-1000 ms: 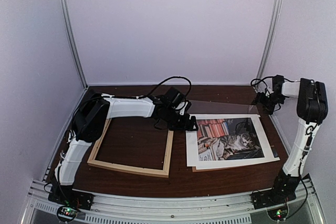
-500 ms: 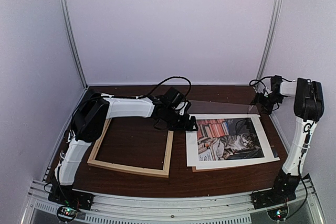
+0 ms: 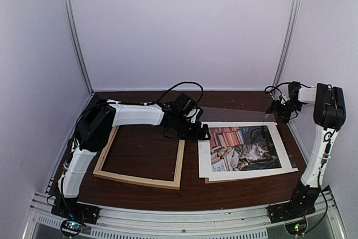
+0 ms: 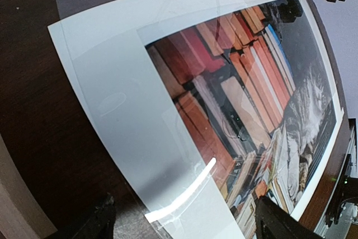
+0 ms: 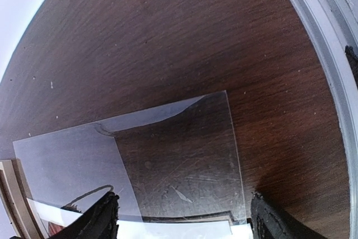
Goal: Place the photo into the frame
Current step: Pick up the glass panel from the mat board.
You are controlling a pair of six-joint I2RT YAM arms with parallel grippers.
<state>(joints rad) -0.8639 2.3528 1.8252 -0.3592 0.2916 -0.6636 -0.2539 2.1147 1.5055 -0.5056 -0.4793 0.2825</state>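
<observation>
The left gripper point(image 3: 201, 132) hangs wide open over the left edge of the photo point(image 3: 246, 149), gripping nothing; whether its fingers touch the paper I cannot tell. The right gripper point(image 3: 281, 110), jaws also spread wide and empty, sits at the far right over a corner of the clear sheet point(image 5: 184, 155). There is one photo, face up on the right on one brown backing board point(image 3: 208, 181). One clear sheet overlaps its far part, and one empty frame point(image 3: 140, 179) lies to the left.

table point(image 3: 224, 99): dark wood, scuffed
sheet point(image 5: 179, 155): clear, flat on the table, far right
board point(image 3: 208, 181): brown, only near edge shows
walls point(image 3: 179, 26): pale lilac
</observation>
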